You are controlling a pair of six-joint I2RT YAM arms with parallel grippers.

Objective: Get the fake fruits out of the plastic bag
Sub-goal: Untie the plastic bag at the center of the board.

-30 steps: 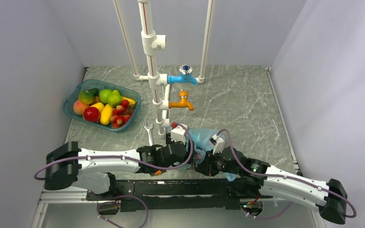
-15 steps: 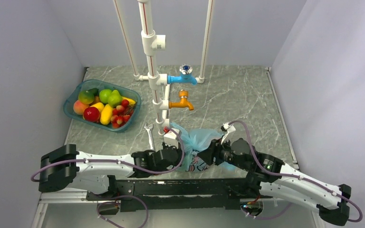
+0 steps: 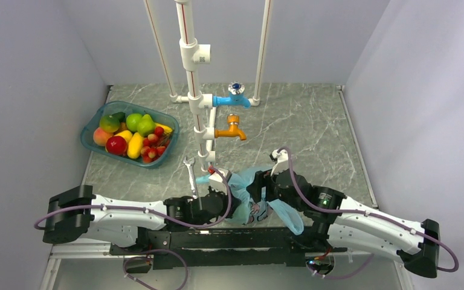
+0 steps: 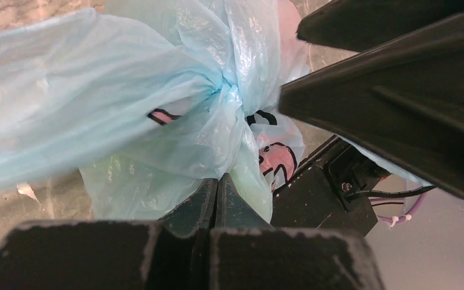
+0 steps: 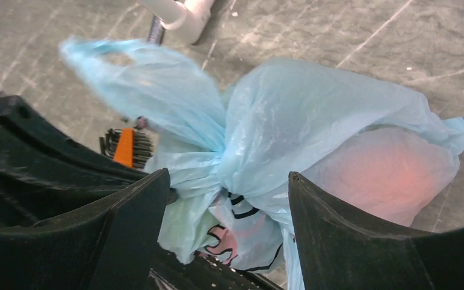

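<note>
Near the tabletop's [image 3: 314, 121] front edge, lower centre overhead, the plastic bag [image 3: 251, 193] sits bunched, right pincer [image 5: 228, 178] spread just beside it, left pincer [image 4: 217, 190] pressed together at its film — that thin pinch may slip or tear, leaving the orange fruit [image 5: 393, 175] inside.

No legible text anywhere. Plastic bag [image 5: 314, 121]: dark printed strokes and pink patches on its lower folds, crumpled, no letter or number to be made out. White pipe fitting [image 3: 197, 55]: faint marks, too small to read.
</note>
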